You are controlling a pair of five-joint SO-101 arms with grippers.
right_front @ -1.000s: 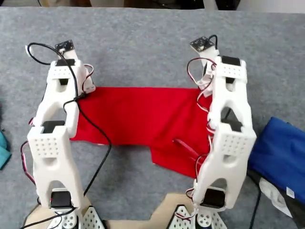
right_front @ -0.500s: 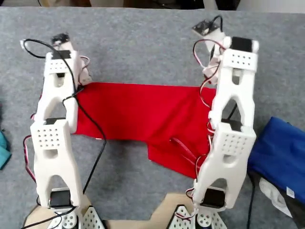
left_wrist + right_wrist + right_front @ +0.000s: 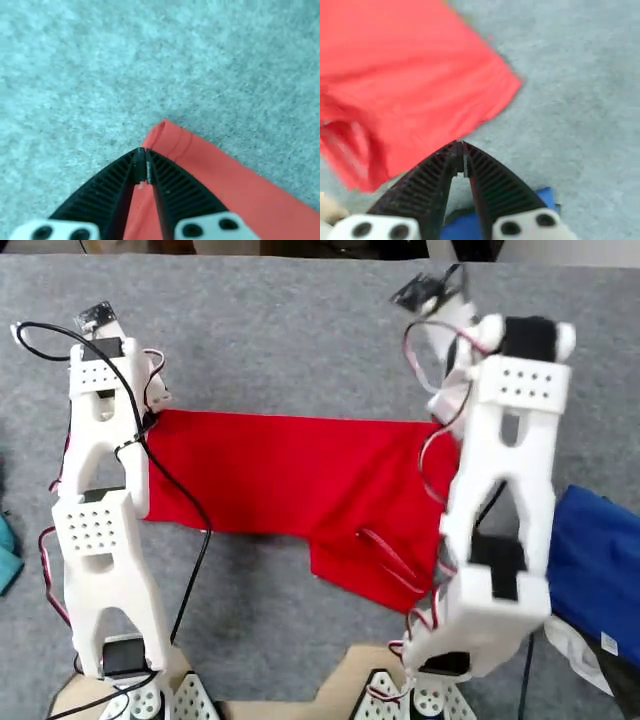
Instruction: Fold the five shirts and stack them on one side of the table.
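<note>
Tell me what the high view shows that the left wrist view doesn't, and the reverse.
High view: the red fabric shirt spread out whole, the white plastic left arm and right arm, and a blue fabric garment by the right arm. Left wrist view: the black ribbed left gripper shut on the shirt's hemmed corner. Shared: the red shirt and the grey felt table.

Red shirt point(image 3: 280, 475): matt smooth cloth. Table point(image 3: 300, 340) w/ rough felt-like cover.

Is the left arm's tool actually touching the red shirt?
Touching. The left wrist view shows the left tool shut on the red shirt near its corner, with cloth running up between the two halves.
</note>
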